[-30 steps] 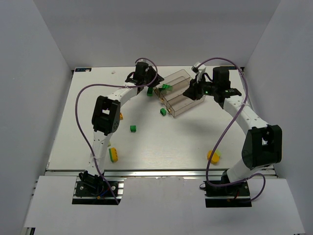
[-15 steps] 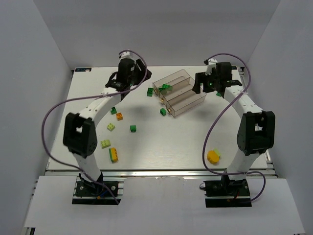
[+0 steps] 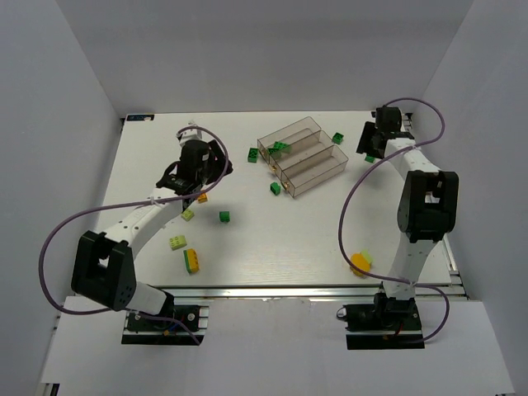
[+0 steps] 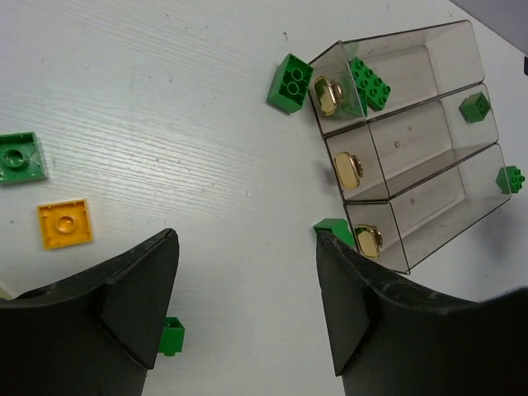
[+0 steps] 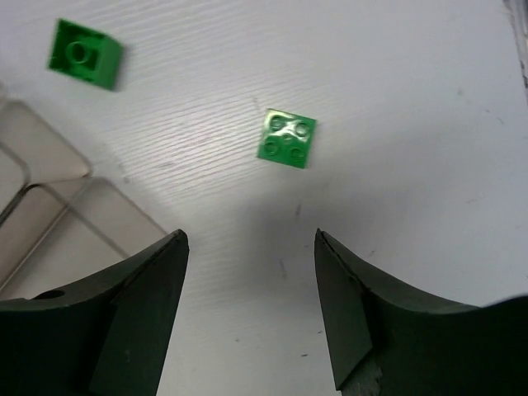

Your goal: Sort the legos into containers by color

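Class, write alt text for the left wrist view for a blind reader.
The open left gripper frames a white table. Ahead lies a clear three-trough tray, a green brick in its end trough; a loose green brick sits just outside, and an orange plate lies far left.

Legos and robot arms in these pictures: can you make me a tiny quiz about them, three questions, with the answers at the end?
1. True or false: the left gripper and the right gripper both have open jaws with nothing between them.
2. Pick one: what colour is the studded plastic brick lying inside the clear brownish three-trough plastic tray? A) orange B) green C) yellow
3. Count: how many small green plastic bricks show in the right wrist view?

Key: 1. True. 2. B. 3. Two.
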Robot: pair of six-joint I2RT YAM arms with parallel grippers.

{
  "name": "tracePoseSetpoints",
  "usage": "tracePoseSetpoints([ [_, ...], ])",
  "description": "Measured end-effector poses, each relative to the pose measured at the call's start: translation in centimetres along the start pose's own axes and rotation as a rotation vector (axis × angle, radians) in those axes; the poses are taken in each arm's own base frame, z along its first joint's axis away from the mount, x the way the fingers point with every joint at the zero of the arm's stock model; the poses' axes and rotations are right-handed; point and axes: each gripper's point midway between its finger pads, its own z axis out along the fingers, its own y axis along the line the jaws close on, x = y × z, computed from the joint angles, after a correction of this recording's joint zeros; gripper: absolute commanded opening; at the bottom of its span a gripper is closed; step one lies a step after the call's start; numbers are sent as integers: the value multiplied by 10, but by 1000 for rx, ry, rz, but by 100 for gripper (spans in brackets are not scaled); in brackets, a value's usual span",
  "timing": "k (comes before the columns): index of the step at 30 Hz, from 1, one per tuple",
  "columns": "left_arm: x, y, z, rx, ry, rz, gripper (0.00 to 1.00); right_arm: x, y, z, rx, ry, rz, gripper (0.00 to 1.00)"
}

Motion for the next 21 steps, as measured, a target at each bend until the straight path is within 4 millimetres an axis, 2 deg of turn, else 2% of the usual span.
tracePoseSetpoints([
  [4, -5, 4, -11, -5, -26, -16, 77, 6, -19, 20, 59, 24, 36, 67],
  [12, -9, 5, -17, -9, -41, -29, 77, 23, -27, 62, 103, 75, 53, 68],
  [16, -5, 9, -18, -24, -29, -25, 77, 16, -31, 78, 109, 58, 69, 68],
  [21, -2, 14, -18, -45, -18, -21, 77, 7, -33, 84, 112, 37, 78, 68],
])
